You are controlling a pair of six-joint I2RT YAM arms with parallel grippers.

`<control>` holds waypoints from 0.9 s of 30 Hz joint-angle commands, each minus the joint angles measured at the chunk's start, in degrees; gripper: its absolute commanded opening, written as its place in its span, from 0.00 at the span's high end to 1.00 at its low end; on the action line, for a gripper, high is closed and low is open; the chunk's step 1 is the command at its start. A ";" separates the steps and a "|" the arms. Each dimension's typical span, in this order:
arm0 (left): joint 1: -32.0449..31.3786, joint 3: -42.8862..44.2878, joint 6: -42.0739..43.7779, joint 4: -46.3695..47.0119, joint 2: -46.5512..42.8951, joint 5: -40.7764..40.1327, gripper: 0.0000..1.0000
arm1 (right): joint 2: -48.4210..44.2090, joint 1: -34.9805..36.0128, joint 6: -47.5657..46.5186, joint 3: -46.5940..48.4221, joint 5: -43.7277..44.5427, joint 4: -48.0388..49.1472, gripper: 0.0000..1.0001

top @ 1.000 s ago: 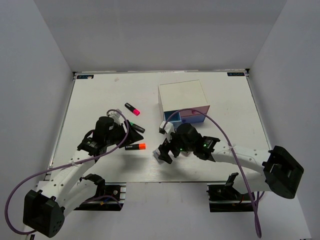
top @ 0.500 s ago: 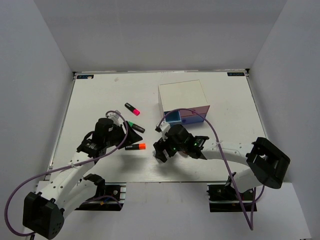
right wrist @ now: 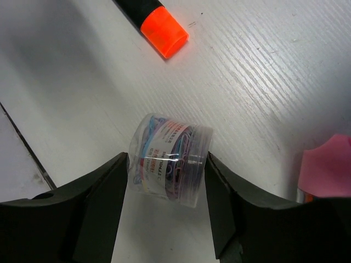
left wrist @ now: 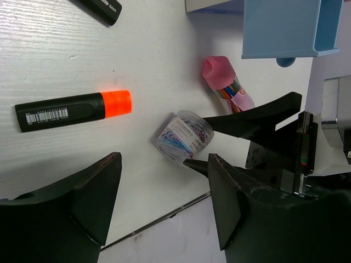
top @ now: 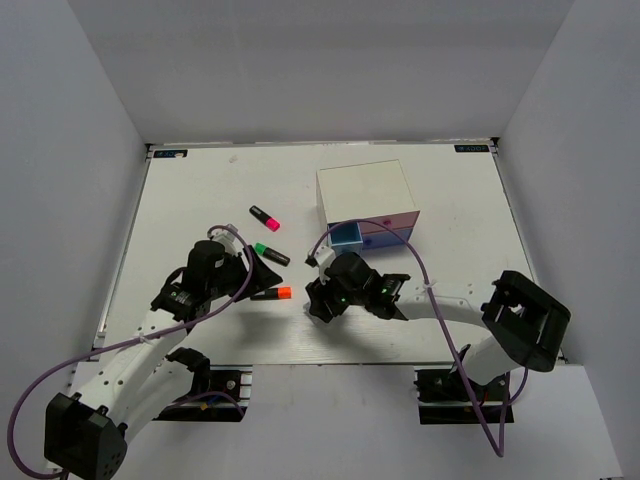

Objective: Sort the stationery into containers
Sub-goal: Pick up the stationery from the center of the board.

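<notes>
The left arm climbs from its base at the lower left of the top view and leans up and right toward the centre-left of the frame. The left gripper points right, tilted down, with its jaws standing well apart. The right arm folds at an elbow in the lower right, and its forearm runs low and leftward to the middle of the frame. There the right gripper points down and left, its two black fingers pressed against opposite sides of a small clear tub.
</notes>
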 commanded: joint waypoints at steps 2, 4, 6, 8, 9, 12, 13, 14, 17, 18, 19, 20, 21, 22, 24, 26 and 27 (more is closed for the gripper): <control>-0.29 -0.36 -0.27 -0.86 -1.00 -1.00 0.26 | 0.81 0.35 -0.61 0.08 0.86 3.01 0.53; -0.29 -0.36 -0.27 -1.39 -1.52 -1.53 0.26 | 0.38 0.18 -1.83 0.25 0.34 3.01 0.60; -0.29 0.16 -0.27 -2.09 -2.22 -1.53 0.26 | -1.19 0.09 -3.06 0.78 -0.89 2.40 0.67; -0.29 0.17 -0.27 -3.32 -2.75 -2.23 0.26 | -2.34 0.09 -4.91 1.57 -1.60 1.53 0.68; -0.29 0.17 -0.27 -3.32 -2.75 -2.93 0.26 | -4.96 0.09 -5.52 1.75 -2.64 1.26 0.68; -0.29 0.17 -0.27 -4.46 -3.98 -3.46 0.26 | -11.36 0.00 -9.21 1.57 -5.01 1.43 0.70; -0.29 0.17 -0.27 -4.46 -4.77 -3.99 0.26 | -12.97 0.17 -11.22 1.22 -5.64 1.43 0.70; -0.29 0.17 -0.27 -4.46 -5.56 -3.99 0.26 | -15.77 0.09 -11.33 0.87 -7.12 1.86 0.70; -0.29 -0.97 -0.80 -4.46 -6.36 -3.99 0.26 | -22.29 0.00 -16.60 -1.06 -11.78 2.66 0.72; -0.29 -0.97 -0.80 -4.46 -6.88 -3.99 0.26 | -23.52 -0.17 -19.39 -1.33 -13.10 2.66 0.72; -0.29 -0.97 -1.32 -4.46 -6.89 -3.99 0.26 | -26.84 -0.26 -20.55 -1.85 -17.29 2.49 0.72; -0.29 -0.97 -1.32 -4.46 -6.89 -3.99 0.26 | -28.00 -0.18 -21.87 -2.55 -18.73 2.75 0.73; -0.29 -0.97 -1.32 -4.46 -6.89 -3.99 0.26 | -28.62 -0.18 -23.01 -2.91 -20.04 2.40 0.73; -0.29 -0.97 -1.32 -4.46 -6.89 -3.99 0.26 | -30.20 -0.18 -23.37 -3.00 -22.32 2.31 0.74; -0.29 -0.97 -1.32 -4.46 -6.89 -3.99 0.26 | -31.87 -0.18 -24.51 -2.65 -22.26 3.61 0.76; -0.29 -0.97 -1.32 -4.46 -7.41 -3.99 0.26 | -31.88 -0.44 -26.00 -1.25 -18.23 4.50 0.82; -0.29 -0.97 -1.32 -4.46 -7.41 -3.99 0.26 | -31.62 -0.70 -27.84 -0.81 -15.25 6.07 0.86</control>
